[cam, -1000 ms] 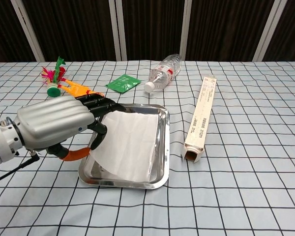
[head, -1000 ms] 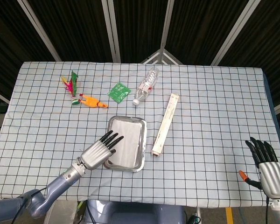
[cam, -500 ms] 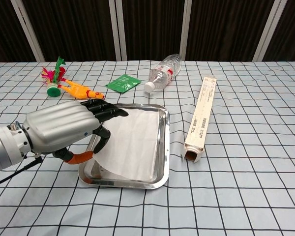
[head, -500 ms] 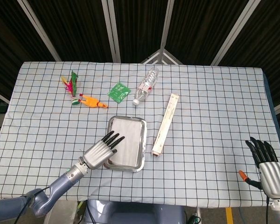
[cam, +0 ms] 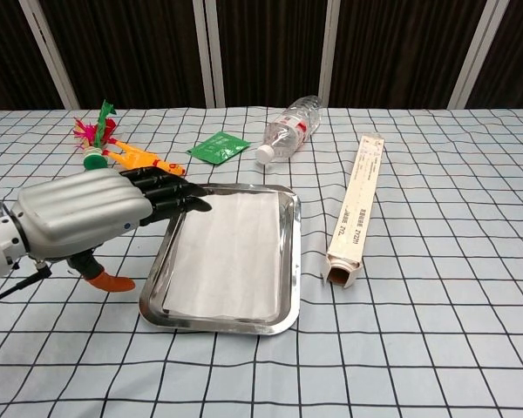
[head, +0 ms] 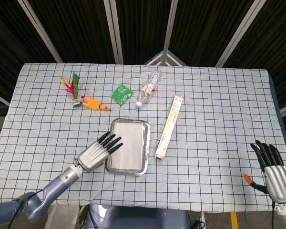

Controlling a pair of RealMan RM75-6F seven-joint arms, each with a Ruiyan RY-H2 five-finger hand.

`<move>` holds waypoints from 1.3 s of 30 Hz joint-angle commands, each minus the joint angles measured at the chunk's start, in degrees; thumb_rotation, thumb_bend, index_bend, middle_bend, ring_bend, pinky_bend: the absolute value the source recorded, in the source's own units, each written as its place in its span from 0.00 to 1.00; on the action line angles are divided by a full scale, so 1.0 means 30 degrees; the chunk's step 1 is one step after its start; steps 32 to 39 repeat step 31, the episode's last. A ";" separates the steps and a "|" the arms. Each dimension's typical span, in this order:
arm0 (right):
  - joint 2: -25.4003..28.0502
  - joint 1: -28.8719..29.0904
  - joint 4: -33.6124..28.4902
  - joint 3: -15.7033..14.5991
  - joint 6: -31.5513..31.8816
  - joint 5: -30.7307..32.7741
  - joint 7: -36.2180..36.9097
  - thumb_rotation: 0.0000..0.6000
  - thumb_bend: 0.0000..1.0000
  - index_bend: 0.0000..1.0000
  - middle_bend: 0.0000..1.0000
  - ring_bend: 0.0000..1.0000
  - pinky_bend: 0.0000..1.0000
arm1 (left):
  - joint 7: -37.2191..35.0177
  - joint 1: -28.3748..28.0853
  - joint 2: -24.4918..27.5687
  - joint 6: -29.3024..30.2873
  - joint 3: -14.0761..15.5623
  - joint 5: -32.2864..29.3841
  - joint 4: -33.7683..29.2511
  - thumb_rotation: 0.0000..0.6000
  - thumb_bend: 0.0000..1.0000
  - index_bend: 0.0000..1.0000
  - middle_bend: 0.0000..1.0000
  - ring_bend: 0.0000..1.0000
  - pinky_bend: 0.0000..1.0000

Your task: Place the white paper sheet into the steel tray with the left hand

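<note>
We judge the placing step essentially done: the white paper sheet [cam: 225,254] lies flat inside the steel tray [cam: 285,261], covering most of its floor, and nothing grips it. Our left hand [cam: 87,213] hovers at the tray's left rim with its dark fingers [cam: 167,193] extended, slightly apart, their tips reaching just over the rim and holding nothing; from the head view the left hand [head: 96,152] sits to the left of the tray. Our right hand [head: 275,175] hovers far to the right near the table's near edge, fingers straight and slightly apart, empty. What we think remains is only to draw the left hand clear, lifting so the fingertips do not drag the sheet or nudge the tray.
</note>
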 commanded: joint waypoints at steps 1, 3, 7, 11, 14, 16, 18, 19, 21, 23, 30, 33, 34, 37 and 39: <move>-0.0004 -0.0003 -0.0015 0.0003 -0.0003 0.0010 -0.0028 1.00 0.29 0.00 0.00 0.00 0.00 | -0.0409 0.0107 0.0300 0.0170 0.0128 0.0057 -0.0247 1.00 0.22 0.02 0.00 0.00 0.00; -0.0009 -0.0008 -0.0019 -0.0005 -0.0004 0.0004 -0.0070 1.00 0.29 0.00 0.00 0.00 0.00 | -0.0695 0.0143 0.0518 0.0107 0.0213 -0.0007 -0.0400 1.00 0.21 0.00 0.00 0.00 0.00; -0.0010 -0.0012 -0.0023 0.0008 -0.0002 0.0027 -0.0074 1.00 0.29 0.00 0.00 0.00 0.00 | -0.0960 0.0187 0.0998 -0.0236 0.0251 -0.0440 -0.0801 1.00 0.20 0.00 0.00 0.00 0.00; 0.0008 -0.0006 -0.0015 0.0009 -0.0035 0.0052 -0.0062 1.00 0.29 0.00 0.00 0.00 0.00 | -0.0974 0.0602 0.1443 0.0104 0.0241 -0.0882 -0.1265 1.00 0.20 0.00 0.00 0.00 0.00; 0.0020 -0.0014 -0.0001 0.0015 -0.0020 0.0062 -0.0039 1.00 0.29 0.00 0.00 0.00 0.00 | -0.0813 0.1357 0.2011 0.0794 0.0230 -0.1614 -0.2083 1.00 0.16 0.00 0.00 0.00 0.00; 0.0030 -0.0015 0.0013 0.0015 -0.0023 0.0067 -0.0021 1.00 0.29 0.00 0.00 0.00 0.00 | -0.0613 0.2056 0.2470 0.1577 0.0263 -0.2096 -0.2882 1.00 0.10 0.00 0.00 0.00 0.00; 0.0036 -0.0003 0.0055 0.0007 -0.0035 0.0038 -0.0045 1.00 0.29 0.00 0.00 0.00 0.00 | 0.0010 0.3058 0.3028 0.2803 0.0344 -0.2671 -0.3769 1.00 0.05 0.00 0.00 0.00 0.00; 0.0030 0.0002 0.0088 0.0002 -0.0016 -0.0006 -0.0077 1.00 0.29 0.00 0.00 0.00 0.00 | 0.0351 0.3606 0.3305 0.3504 0.0444 -0.2855 -0.4307 1.00 0.04 0.00 0.00 0.00 0.00; 0.0001 0.0001 0.0136 -0.0004 0.0048 -0.0094 -0.0173 1.00 0.29 0.00 0.00 0.00 0.00 | 0.0351 0.4710 0.3821 0.4840 0.0768 -0.3095 -0.5247 1.00 0.04 0.00 0.00 0.00 0.00; -0.0048 -0.0006 0.0215 0.0014 0.0133 -0.0163 -0.0362 1.00 0.29 0.00 0.00 0.00 0.00 | 0.0123 0.5921 0.4477 0.6212 0.1319 -0.3099 -0.6077 1.00 0.03 0.00 0.00 0.00 0.00; -0.0162 0.0007 0.0228 0.0037 0.0105 -0.0142 -0.0716 1.00 0.29 0.00 0.00 0.00 0.00 | -0.0631 0.8759 0.5728 0.9679 0.2644 -0.1950 -0.6388 1.00 0.03 0.00 0.00 0.00 0.00; -0.0169 0.0014 0.0234 0.0031 0.0075 -0.0132 -0.0730 1.00 0.29 0.00 0.00 0.00 0.00 | -0.0816 0.9066 0.5814 1.0095 0.2741 -0.1685 -0.6223 1.00 0.03 0.00 0.00 0.00 0.00; -0.0169 0.0014 0.0234 0.0031 0.0075 -0.0132 -0.0730 1.00 0.29 0.00 0.00 0.00 0.00 | -0.0816 0.9066 0.5814 1.0095 0.2741 -0.1685 -0.6223 1.00 0.03 0.00 0.00 0.00 0.00; -0.0169 0.0014 0.0234 0.0031 0.0075 -0.0132 -0.0730 1.00 0.29 0.00 0.00 0.00 0.00 | -0.0816 0.9066 0.5814 1.0095 0.2741 -0.1685 -0.6223 1.00 0.03 0.00 0.00 0.00 0.00; -0.0169 0.0014 0.0234 0.0031 0.0075 -0.0132 -0.0730 1.00 0.29 0.00 0.00 0.00 0.00 | -0.0816 0.9066 0.5814 1.0095 0.2741 -0.1685 -0.6223 1.00 0.03 0.00 0.00 0.00 0.00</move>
